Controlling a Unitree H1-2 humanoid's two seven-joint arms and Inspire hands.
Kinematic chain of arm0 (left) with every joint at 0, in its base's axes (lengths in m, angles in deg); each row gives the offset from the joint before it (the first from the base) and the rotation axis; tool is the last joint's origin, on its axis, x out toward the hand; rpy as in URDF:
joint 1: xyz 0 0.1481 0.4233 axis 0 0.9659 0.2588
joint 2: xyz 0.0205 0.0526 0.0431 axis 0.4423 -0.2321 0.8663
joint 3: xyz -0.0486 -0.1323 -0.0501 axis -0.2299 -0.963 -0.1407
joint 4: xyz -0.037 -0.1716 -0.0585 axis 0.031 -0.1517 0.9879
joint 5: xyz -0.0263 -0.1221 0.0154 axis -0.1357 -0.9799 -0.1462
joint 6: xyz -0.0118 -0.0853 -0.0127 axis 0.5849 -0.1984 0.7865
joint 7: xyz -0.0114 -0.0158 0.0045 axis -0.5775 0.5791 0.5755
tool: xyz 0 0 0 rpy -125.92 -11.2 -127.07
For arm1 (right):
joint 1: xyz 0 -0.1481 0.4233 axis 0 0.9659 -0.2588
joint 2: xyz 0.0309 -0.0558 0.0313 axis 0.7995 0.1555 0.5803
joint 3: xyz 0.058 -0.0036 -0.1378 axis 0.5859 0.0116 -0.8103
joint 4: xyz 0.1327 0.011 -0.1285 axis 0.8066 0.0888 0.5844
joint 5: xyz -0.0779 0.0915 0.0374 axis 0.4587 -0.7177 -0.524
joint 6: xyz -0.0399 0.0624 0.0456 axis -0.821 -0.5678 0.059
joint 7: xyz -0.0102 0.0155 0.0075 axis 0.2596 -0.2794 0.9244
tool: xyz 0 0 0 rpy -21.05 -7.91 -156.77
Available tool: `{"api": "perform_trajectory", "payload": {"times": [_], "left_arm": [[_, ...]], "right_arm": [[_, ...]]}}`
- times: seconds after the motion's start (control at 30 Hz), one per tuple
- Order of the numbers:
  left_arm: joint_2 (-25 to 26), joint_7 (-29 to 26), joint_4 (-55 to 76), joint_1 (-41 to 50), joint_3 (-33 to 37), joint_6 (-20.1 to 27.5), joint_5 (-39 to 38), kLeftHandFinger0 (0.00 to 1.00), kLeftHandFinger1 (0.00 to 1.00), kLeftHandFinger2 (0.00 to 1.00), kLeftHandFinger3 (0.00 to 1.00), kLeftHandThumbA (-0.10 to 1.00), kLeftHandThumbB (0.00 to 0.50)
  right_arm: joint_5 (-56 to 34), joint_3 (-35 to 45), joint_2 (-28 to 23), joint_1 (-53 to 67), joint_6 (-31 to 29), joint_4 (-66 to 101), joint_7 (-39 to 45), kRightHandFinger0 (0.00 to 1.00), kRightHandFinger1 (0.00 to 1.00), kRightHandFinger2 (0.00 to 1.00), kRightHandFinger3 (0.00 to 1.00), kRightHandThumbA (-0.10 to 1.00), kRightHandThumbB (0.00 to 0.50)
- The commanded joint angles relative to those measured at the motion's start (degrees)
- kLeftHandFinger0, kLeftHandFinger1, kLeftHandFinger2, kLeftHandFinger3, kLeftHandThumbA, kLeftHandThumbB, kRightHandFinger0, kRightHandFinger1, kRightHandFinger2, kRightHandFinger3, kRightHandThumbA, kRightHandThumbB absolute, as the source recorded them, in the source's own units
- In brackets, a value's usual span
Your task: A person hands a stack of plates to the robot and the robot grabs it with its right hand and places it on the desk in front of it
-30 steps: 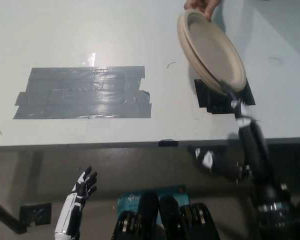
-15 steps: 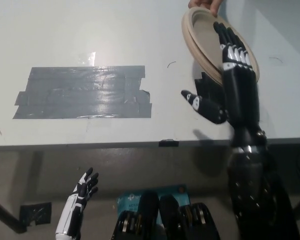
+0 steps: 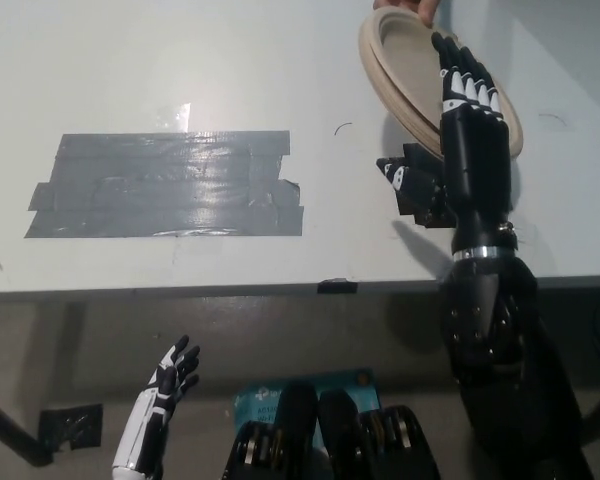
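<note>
Your right hand (image 3: 458, 120) is up against the stack of plates (image 3: 410, 70), fingers (image 3: 467, 85) laid flat and stretched across the plates' face, thumb (image 3: 405, 178) spread out to the side below the rim. It's spread wide and hasn't closed on anything yet, so you've got contact at most, not a grasp.

The stack is tilted on edge, held above the table's (image 3: 180, 60) far right part, not resting on it. A person's hand (image 3: 408, 10) pinches the top rim at the far edge. That's why the plates hang at that slant: the person carries the weight and shows you the face and the lower rim.

Fingers on the face with the thumb out looks like setup for a pinch over the lower rim. Judgement: you're at the grab step, nothing placed yet. Bring the thumb in behind the stack before the person lets go, or the plates may slide or fan apart.

A black patch (image 3: 420, 195) lies on the table under your hand, near the near edge. A grey tape patch (image 3: 165, 185) sits toward the left, well apart from the plates.

Your left hand (image 3: 168, 385) idles below the table's near edge, at the left, fingers spread, holding nothing.
</note>
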Motion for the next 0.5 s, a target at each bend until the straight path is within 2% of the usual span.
{"api": "perform_trajectory", "payload": {"times": [0.0,0.47], "left_arm": [[0.47,0.76,1.7,-0.52,0.15,0.45,-0.36,1.0,1.0,1.0,1.0,1.0,0.268],[0.35,0.54,1.22,-0.85,-0.08,1.51,-0.48,1.0,1.0,1.0,1.0,1.0,0.269]], "right_arm": [[-0.26,0.64,-0.93,-4.03,0.98,-2.25,-2.9,1.0,1.0,1.0,1.0,1.0,0.294],[-2.33,0.07,-4.42,-8.75,-1.12,-15.42,-5.45,1.0,1.0,1.0,1.0,0.99,0.32]]}}
